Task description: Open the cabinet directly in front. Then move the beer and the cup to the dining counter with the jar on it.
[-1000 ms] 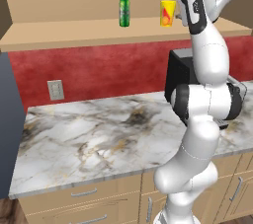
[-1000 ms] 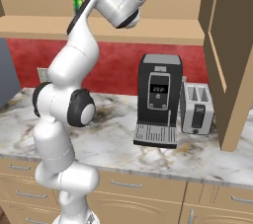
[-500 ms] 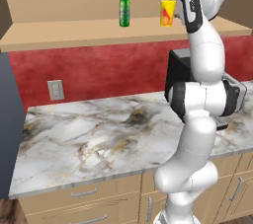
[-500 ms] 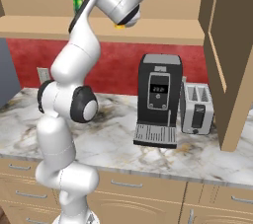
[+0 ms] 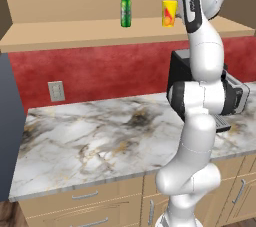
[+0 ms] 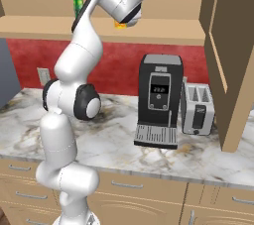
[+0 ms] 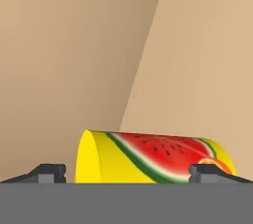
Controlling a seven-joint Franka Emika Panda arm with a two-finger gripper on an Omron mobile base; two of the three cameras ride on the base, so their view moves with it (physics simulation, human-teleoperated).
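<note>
On the open cabinet (image 5: pixel 125 36) shelf: one beer (image 5: pixel 126 5), one cup (image 5: pixel 169 13) at its 3 o'clock. Hand (image 7: pixel 126 172) spread wide, fingertips (image 7: pixel 47 171) flanking the cup, gripping nothing.

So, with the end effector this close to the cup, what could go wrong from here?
1. The end effector is open, its fingertips either side of the cup; closing off-centre might tip it on the cabinet shelf.
2. The beer stands to one side on the same shelf; a wide swing could hit it.
3. Below sits the coffee machine; a dropped cup may land there.
</note>
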